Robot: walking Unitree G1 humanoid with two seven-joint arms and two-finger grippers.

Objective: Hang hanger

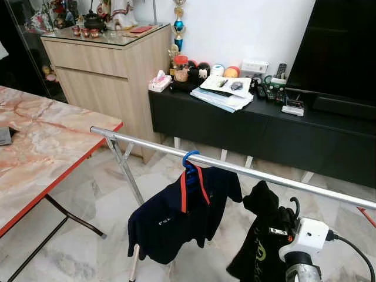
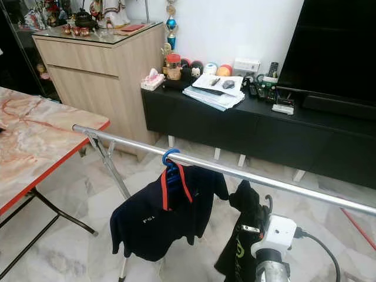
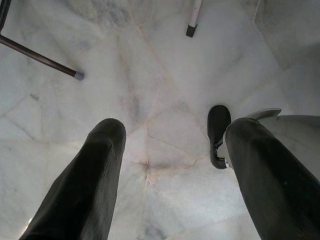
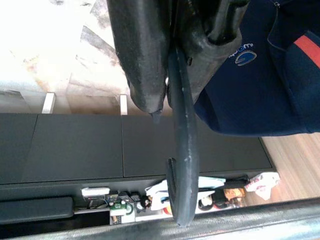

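right hand (image 4: 165,100) pinching a hooked black hanger (image 4: 182,165)
its curved plastic hook reaches just short of the smooth steel rail (image 1: 247,170); soft black shirt (image 1: 258,241) drapes below. left hand (image 3: 170,170) spread over marble floor (image 3: 160,80).

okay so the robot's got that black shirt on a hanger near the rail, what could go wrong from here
The right gripper pinches the black hanger by its neck, with the hook just short of the rail; it could twist and miss. The black shirt hangs close to the navy shirt and might snag it.
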